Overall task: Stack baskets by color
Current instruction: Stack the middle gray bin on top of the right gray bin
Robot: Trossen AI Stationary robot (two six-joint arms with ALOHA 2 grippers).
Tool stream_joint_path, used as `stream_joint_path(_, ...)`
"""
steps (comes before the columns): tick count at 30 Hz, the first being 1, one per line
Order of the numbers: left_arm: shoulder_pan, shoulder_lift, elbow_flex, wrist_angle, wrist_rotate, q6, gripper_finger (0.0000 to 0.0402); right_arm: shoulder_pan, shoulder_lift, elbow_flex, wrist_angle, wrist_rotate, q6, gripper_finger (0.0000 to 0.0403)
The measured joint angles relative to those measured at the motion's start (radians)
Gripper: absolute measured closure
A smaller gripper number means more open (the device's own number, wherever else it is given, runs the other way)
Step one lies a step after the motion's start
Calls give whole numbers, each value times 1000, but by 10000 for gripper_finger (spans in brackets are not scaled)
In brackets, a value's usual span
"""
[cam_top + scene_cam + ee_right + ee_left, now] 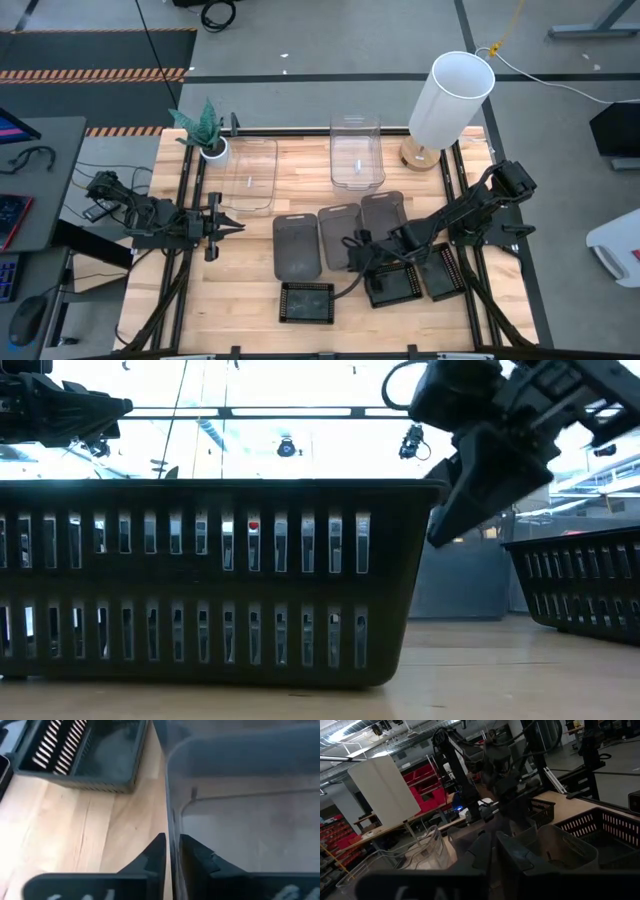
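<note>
Three smoky grey baskets (pixel 296 245) (pixel 336 232) (pixel 383 212) lie side by side at mid-table on their bottoms. Two clear baskets (pixel 250 175) (pixel 357 150) stand farther back. Three black mesh baskets (pixel 307 300) (pixel 395 285) (pixel 445 270) sit along the near side. My right gripper (pixel 354 247) slants down at the middle grey basket's near end and is slightly open around its wall. My left gripper (pixel 228 224) hangs shut and level above the table's left part, holding nothing. My right gripper has the thin upright wall (pixel 172 822) of the middle smoky grey basket between its two fingers. One finger (pixel 197 855) is inside the basket and the other (pixel 154 854) outside. The fingers slant down from the table's right and run along the wall's rim.
A white cylindrical lamp (pixel 450 100) stands at the far right and a small potted plant (pixel 207 130) at the far left. In the low view one mesh basket (pixel 200 580) fills the foreground and another (pixel 585 580) sits to its right. Bare wood lies at the near left.
</note>
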Motion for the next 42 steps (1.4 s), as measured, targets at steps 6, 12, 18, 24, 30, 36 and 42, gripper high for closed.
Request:
stream_joint_path(6, 0, 0, 0, 0, 0, 0, 374, 0, 0, 80, -78, 4, -9, 310)
stream_joint_path(12, 0, 0, 0, 0, 0, 0, 367, 0, 0, 128, -157, 12, -9, 294)
stream_joint_path(18, 0, 0, 0, 0, 0, 0, 374, 0, 0, 119, -129, 45, -8, 266)
stream_joint_path(24, 0, 0, 0, 0, 0, 0, 373, 0, 0, 39, 12, 52, 1, 240)
stream_joint_path(30, 0, 0, 0, 0, 0, 0, 368, 0, 1, -57, 71, 63, 13, 237)
stream_joint_path(36, 0, 0, 0, 0, 0, 0, 375, 0, 1, -77, 74, 67, 39, 254)
stream_joint_path(42, 0, 0, 0, 0, 0, 0, 372, 0, 1, -76, 72, 60, 32, 320)
